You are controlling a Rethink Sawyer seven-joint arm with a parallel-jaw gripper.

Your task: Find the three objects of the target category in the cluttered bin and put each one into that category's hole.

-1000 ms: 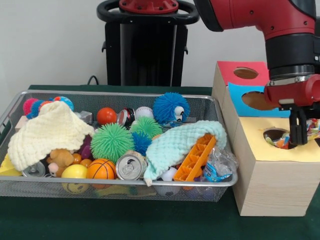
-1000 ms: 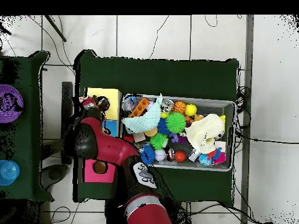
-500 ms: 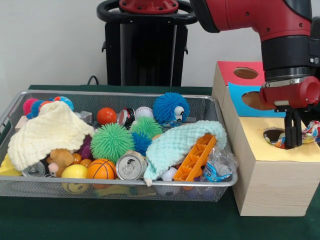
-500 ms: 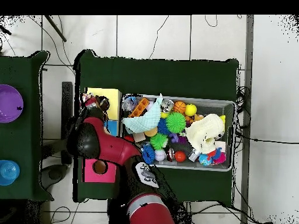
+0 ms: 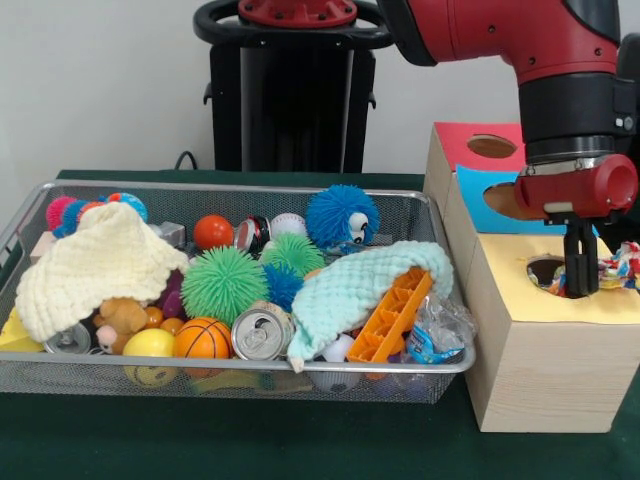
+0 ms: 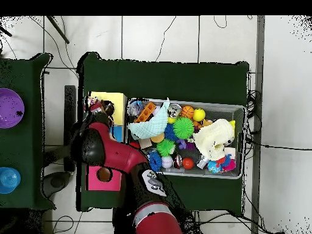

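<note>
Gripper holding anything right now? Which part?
Cannot tell. The gripper sits at the yellow box's hole, with a multicolored rope toy beside it; any contact is hidden.

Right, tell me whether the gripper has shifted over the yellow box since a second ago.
Yes. In the front view the gripper has slid left, toward the hole in the yellow box, dragging the multicoloured toy with it.
</note>
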